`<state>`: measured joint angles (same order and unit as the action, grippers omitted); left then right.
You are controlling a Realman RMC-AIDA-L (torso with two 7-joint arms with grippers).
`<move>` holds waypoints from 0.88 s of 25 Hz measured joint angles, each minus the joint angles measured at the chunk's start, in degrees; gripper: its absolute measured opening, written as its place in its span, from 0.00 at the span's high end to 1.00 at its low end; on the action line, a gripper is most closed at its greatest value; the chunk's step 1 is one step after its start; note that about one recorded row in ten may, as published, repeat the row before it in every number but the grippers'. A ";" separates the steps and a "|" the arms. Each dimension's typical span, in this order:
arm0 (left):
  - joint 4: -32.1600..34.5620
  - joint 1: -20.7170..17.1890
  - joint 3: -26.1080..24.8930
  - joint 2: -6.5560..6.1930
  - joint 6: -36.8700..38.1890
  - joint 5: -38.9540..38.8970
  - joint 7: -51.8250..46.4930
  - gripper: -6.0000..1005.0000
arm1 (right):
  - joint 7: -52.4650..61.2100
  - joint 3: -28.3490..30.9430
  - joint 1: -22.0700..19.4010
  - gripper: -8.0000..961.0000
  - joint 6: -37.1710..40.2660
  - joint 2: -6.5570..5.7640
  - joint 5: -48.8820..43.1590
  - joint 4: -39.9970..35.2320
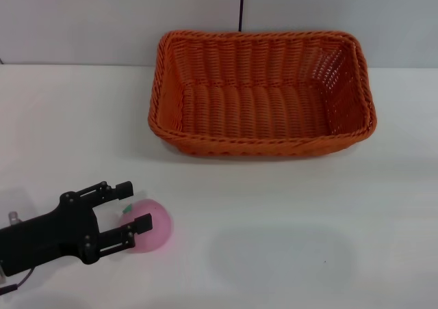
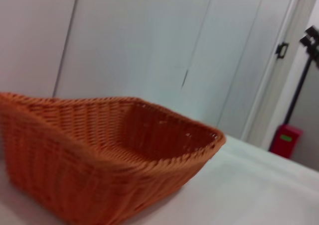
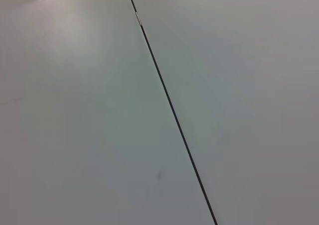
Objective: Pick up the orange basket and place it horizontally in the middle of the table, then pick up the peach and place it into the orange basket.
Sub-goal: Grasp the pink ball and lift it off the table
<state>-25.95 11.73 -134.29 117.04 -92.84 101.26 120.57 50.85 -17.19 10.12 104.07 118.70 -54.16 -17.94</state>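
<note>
The orange basket (image 1: 260, 143) stands empty on the far middle of the white table (image 1: 308, 213), its long side across my view; the left wrist view shows the basket (image 2: 94, 180) close by. Near the front left lies the pink peach (image 1: 154, 230) with its green leaf. My left gripper (image 1: 140, 204) is at the peach's left side and open. One finger (image 1: 116, 191) reaches past the leaf, the other finger (image 1: 133, 228) overlaps the peach's near-left flank. Whether they touch it I cannot tell. The right gripper is out of view.
A pale panelled wall (image 1: 102, 22) with a dark vertical seam rises right behind the basket. The left wrist view shows cabinet doors and a red box (image 2: 285, 140) far off beyond the table. The right wrist view holds only wall panels.
</note>
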 joint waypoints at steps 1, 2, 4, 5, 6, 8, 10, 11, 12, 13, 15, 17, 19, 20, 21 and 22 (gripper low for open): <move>0.00 0.00 0.00 0.00 0.00 0.00 0.00 0.26 | 0.00 0.00 0.00 0.33 0.00 0.00 0.00 0.00; 0.00 -0.20 -0.01 0.27 0.89 0.00 0.39 0.26 | 0.09 -0.06 -0.04 0.33 0.01 0.01 0.01 0.10; 0.11 -0.38 -0.01 0.52 2.44 0.02 0.69 0.26 | 0.21 -0.13 -0.09 0.33 0.02 0.02 0.01 0.11; 0.33 -0.42 0.01 0.61 3.75 0.12 0.73 0.26 | 0.65 -0.19 -0.13 0.33 0.04 0.03 -0.06 0.13; 0.33 -0.42 0.01 0.61 3.75 0.12 0.73 0.26 | 0.65 -0.19 -0.13 0.33 0.04 0.03 -0.06 0.13; 0.52 -0.41 0.02 0.66 4.57 0.43 0.84 0.26 | 0.93 -0.18 -0.14 0.33 0.07 0.04 -0.11 0.14; 1.09 -0.20 0.05 0.74 5.80 1.28 1.06 0.26 | 0.96 -0.12 -0.18 0.33 0.10 0.04 -0.10 0.18; 1.09 -0.20 0.05 0.74 5.80 1.28 1.06 0.26 | 0.96 -0.12 -0.18 0.33 0.10 0.04 -0.10 0.18; 1.09 -0.20 0.05 0.74 5.80 1.28 1.06 0.26 | 0.96 -0.10 -0.21 0.33 0.10 0.04 -0.10 0.21; 1.34 0.04 0.10 0.78 6.17 2.23 0.98 0.26 | 0.97 -0.09 -0.27 0.33 0.10 0.04 -0.10 0.27; 1.38 0.21 0.15 0.80 6.50 3.26 0.70 0.26 | 0.98 -0.06 -0.36 0.33 0.10 0.04 -0.04 0.35; 1.40 0.23 0.15 0.81 6.49 3.60 0.61 0.26 | 0.98 -0.06 -0.38 0.33 0.10 0.04 -0.03 0.36; 1.41 0.23 0.02 0.81 6.26 3.65 0.11 0.26 | 1.00 -0.05 -0.43 0.33 0.09 0.04 0.01 0.53; 1.42 0.20 -0.25 0.82 6.07 3.61 -1.20 0.26 | 1.00 -0.04 -0.46 0.33 0.08 0.00 0.02 0.86; 1.42 0.20 -0.25 0.82 6.07 3.61 -1.20 0.27 | 1.00 -0.04 -0.46 0.33 0.08 0.00 0.02 0.86; 1.43 0.19 -0.40 0.81 6.05 3.58 -2.22 0.27 | 1.01 -0.04 -0.48 0.33 0.08 -0.02 0.02 0.93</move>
<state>-24.52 11.92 -134.70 117.84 -86.80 104.85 118.35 51.85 -17.23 9.64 104.15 118.69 -54.14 -17.00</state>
